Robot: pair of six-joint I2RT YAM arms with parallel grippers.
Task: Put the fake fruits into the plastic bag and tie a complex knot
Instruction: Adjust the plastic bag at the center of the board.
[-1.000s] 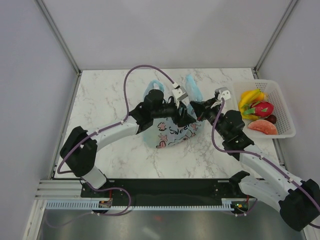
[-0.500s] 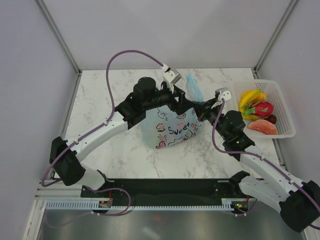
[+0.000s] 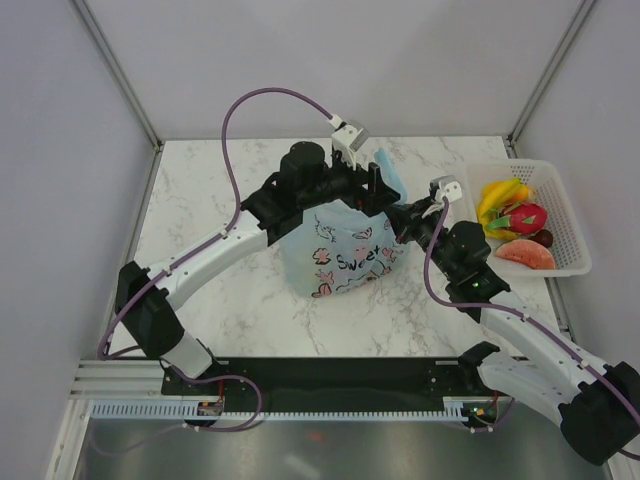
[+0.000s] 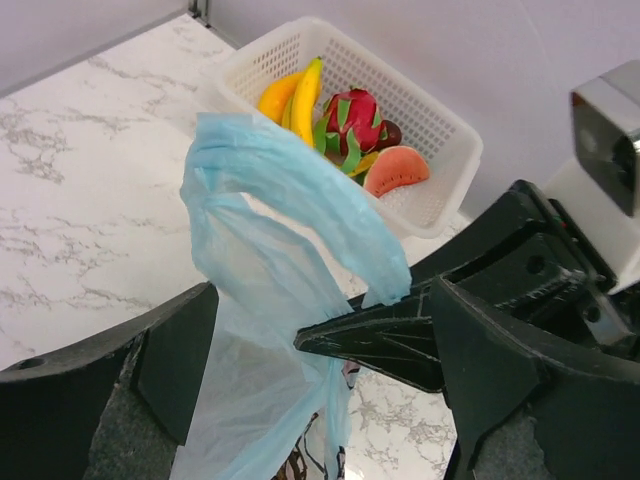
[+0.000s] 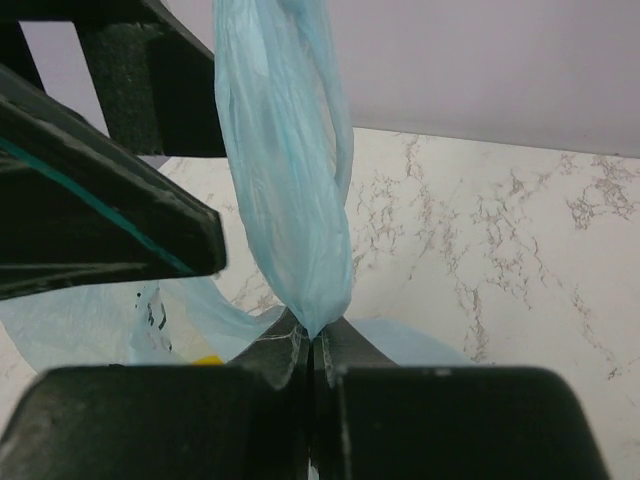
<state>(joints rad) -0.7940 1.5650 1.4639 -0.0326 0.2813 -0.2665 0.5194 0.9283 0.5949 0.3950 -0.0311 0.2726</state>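
My right gripper (image 5: 312, 345) is clamped tight on one handle (image 5: 290, 200) of the bag (image 3: 345, 255), the thin blue film twisted into a rope that rises straight from my closed fingertips. My left gripper (image 4: 325, 300) is spread wide, one finger on each side of the same handle loop and touching nothing. My right finger pokes in just beside that loop. The bag stands near the middle of the desk (image 3: 220, 200), a little toward the far edge.

The fruits (image 3: 515, 225) lie in the white basket (image 3: 570, 225) at the right edge, near the far right corner: bananas, dragon fruit, a red slice and a dark ball. I cannot tell whether anything is inside the bag; my right wrist camera shows a speck of yellow low down, too small to read.

My worries from here:
- If I start the knot now, the bag gets shut with the fruits outside it. I judge the filling not done.
- My two grippers are crowded around the same handle. Closing the left one carelessly could nip my own right finger instead of the film.
- The film is slick and thin. A hard pull could drag it out of my right pinch, or stretch and tear it.
- Lifting by one handle could tip the bag over and collapse its mouth.
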